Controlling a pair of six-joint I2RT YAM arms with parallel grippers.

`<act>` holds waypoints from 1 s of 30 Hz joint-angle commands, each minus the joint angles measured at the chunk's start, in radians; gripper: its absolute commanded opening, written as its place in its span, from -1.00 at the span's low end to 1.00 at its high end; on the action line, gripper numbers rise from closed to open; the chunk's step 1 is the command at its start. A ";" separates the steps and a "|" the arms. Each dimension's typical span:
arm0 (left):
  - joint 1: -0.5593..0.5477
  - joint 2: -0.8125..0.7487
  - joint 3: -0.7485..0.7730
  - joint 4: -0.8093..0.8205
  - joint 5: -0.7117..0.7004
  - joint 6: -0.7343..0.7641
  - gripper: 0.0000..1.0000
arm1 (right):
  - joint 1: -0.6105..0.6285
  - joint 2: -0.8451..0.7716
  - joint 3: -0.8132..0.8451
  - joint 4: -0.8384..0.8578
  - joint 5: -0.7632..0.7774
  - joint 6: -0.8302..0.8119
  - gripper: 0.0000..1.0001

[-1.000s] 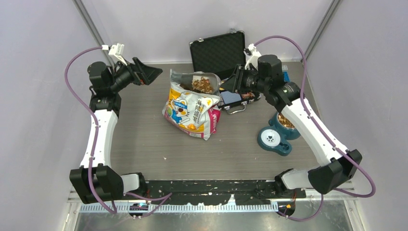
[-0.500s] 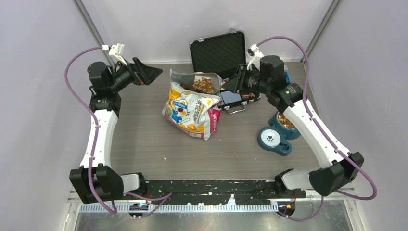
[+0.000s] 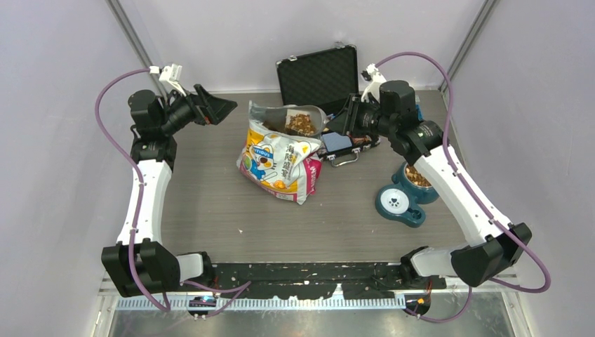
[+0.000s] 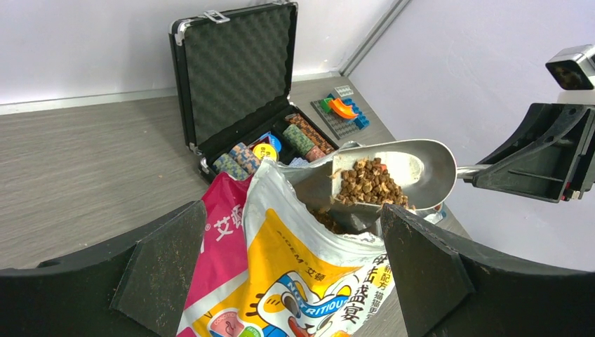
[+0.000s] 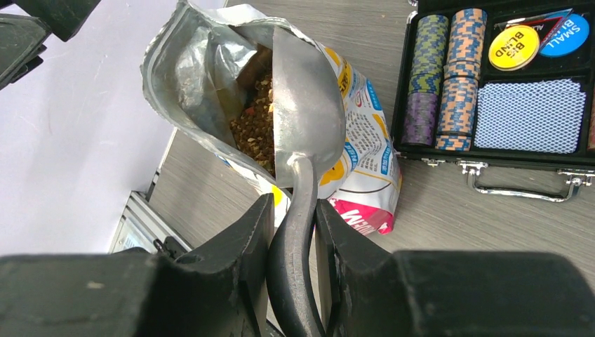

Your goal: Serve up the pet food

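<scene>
The brown pet food bits (image 4: 368, 184) sit heaped in the shiny metal scoop (image 4: 421, 160) over the open cartoon-cat bag (image 4: 295, 274), right claw (image 5: 293, 210) pinching its handle, left claw (image 3: 214, 109) spread wide w/ nothing, & a tilt or jerk could spill them.

Brown pet food (image 4: 365, 186), silver scoop (image 4: 423, 163), yellow-pink cartoon-printed bag (image 4: 295, 274).

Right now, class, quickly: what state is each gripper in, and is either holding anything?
Left gripper: open, holding nothing.
Right gripper: shut on the handle of the metal scoop, which carries pet food.
</scene>
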 commanded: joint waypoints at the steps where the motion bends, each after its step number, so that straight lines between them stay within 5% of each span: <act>1: 0.005 0.000 0.043 0.006 -0.001 0.008 0.98 | -0.005 -0.060 -0.009 0.120 0.054 -0.011 -0.90; 5: 0.005 -0.003 0.044 0.001 -0.006 0.024 0.98 | -0.004 -0.029 0.058 -0.001 0.088 -0.039 -0.90; 11: 0.005 -0.006 0.039 0.001 -0.007 0.020 0.98 | -0.061 -0.085 -0.033 0.109 -0.059 0.085 -0.90; 30: 0.005 -0.003 0.026 0.026 0.013 0.002 0.98 | -0.115 -0.103 -0.138 0.324 -0.197 0.288 -0.90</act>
